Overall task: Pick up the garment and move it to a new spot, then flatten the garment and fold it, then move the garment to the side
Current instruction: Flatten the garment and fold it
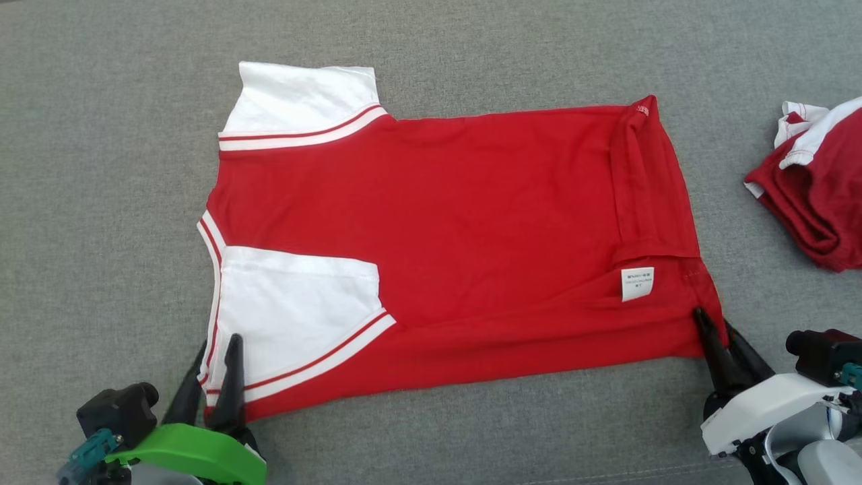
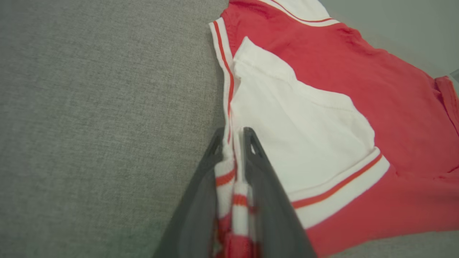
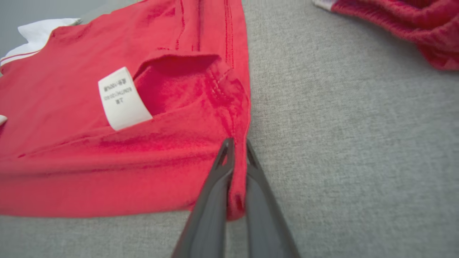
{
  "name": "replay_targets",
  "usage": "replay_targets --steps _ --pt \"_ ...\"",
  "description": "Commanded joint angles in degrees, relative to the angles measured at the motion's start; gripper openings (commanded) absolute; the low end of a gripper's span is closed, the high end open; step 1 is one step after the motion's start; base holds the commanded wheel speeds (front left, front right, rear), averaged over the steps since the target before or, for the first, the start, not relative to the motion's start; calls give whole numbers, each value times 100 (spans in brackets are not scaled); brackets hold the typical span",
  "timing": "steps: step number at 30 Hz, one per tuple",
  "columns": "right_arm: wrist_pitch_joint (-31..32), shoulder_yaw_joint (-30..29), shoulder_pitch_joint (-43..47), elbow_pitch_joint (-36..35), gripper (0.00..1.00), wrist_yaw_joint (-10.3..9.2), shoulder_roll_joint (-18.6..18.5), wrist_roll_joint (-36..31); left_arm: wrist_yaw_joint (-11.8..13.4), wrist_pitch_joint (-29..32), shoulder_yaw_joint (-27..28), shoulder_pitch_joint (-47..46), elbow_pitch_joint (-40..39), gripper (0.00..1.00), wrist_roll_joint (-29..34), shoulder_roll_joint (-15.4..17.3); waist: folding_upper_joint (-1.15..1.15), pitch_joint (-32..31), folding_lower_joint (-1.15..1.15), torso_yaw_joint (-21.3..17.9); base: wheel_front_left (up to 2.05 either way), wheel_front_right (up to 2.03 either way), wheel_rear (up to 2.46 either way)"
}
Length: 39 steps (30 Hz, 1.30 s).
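The right gripper point(image 1: 712, 322) has its jaws closed on the near right hem corner of the red T-shirt point(image 1: 471, 222), the cloth pinched between its fingertips. The left gripper point(image 1: 218, 343) stands at the near left corner with its jaws slightly apart and the striped neckline edge between them. Whether it actually clamps that edge cannot be told.

The T-shirt lies spread in the middle of the grey fabric surface point(image 1: 101, 168), neck to the left and hem to the right. Its near sleeve point(image 1: 296, 310) is turned in over the body, and a care label point(image 1: 637, 283) shows near the right hem.

This looks like the folding step, with the near long side already laid inward. The next move probably calls for both corners to be let go cleanly without dragging the fold, then the same turn-in on the far side, where the far sleeve point(image 1: 303, 101) sticks out.

Counted: two grippers, two garments (the T-shirt and a bunched red-and-white garment point(image 1: 815, 188) well apart at the right), two white sleeves and one label.
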Motion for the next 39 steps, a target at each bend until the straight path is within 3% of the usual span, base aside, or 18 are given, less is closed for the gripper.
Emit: replay_targets --steps 1,10,15,22,27,32,39 --pt "-106 -67 -64 44 100 -10 32 -94 4 -117 6 -121 32 100 129 -4 0 -13 -1 -6 0 0 0" --pt "-882 -790 -332 -482 100 -8 488 -1137 154 -1173 263 -598 73 100 780 -30 0 -188 -1 -119 0 0 0" --pt "-954 -896 -462 -1083 100 -9 743 -1570 201 -1271 342 -854 0 100 1075 49 0 -284 -1 -126 0 0 0" --pt "-821 -840 -508 -1269 100 -9 901 -1714 250 -1214 265 -932 -41 100 1182 80 0 -297 -1 -91 0 0 0" --pt "-809 -843 -560 -1301 100 -9 925 -1669 70 -1169 81 -1428 -171 100 1304 143 0 -189 -1 -29 0 0 0" --pt "-768 -723 -723 -1364 100 -9 936 -1638 -204 -783 -171 -2554 -119 100 1431 186 0 32 -1 -100 0 0 0" --pt "-802 -453 -1043 -1258 100 -9 952 -1548 -823 181 -502 -4243 1147 100 1195 197 0 495 -1 -395 0 0 0"
